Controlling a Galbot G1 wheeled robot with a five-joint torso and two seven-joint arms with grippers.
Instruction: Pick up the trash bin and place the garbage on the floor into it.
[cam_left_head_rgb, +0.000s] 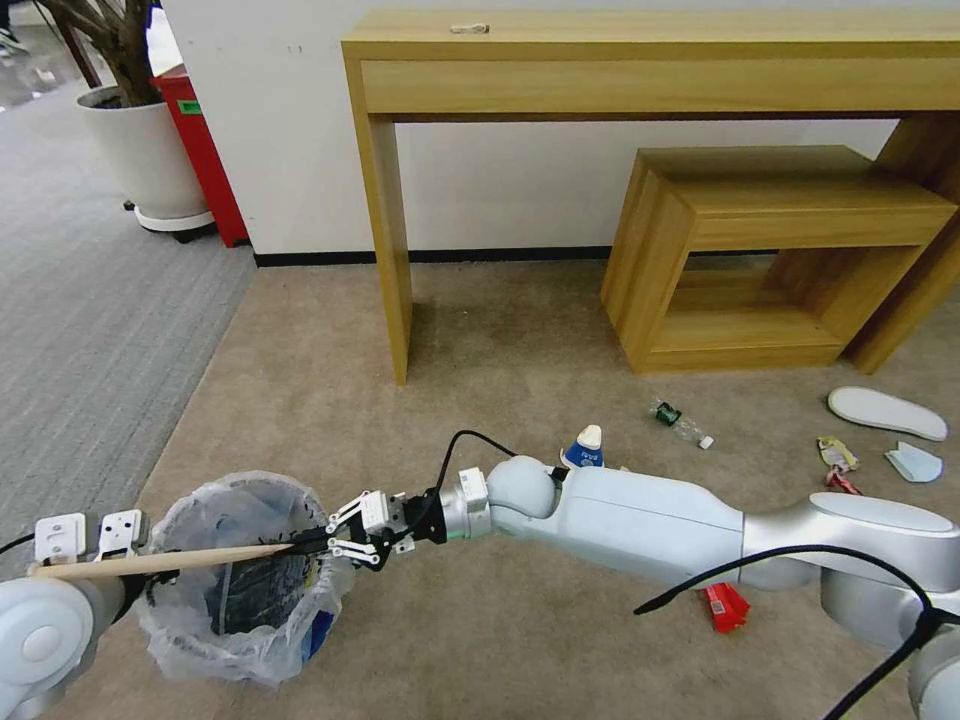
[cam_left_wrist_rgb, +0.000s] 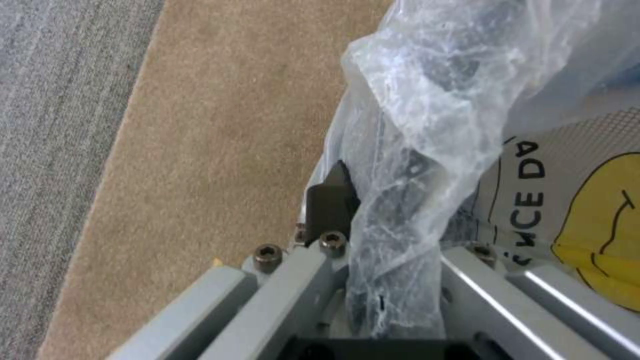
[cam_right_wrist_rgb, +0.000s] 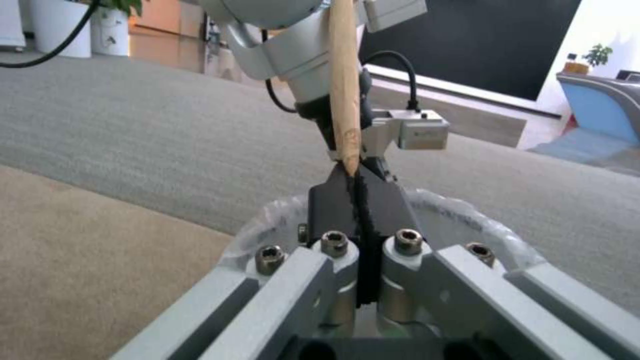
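right hand (cam_left_head_rgb: 312, 541) – pinching stick (cam_left_head_rgb: 160, 562) – over trash bin (cam_left_head_rgb: 240, 585)

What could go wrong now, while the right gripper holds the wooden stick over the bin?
1. The right gripper pinches only the tip of the long wooden stick, which lies across the trash bin. Dropped flat, it may rest on the rim or fall onto the floor.
2. The left gripper clamps the bin at its thin plastic bag, which may slip or tear, perhaps tilting the bin.
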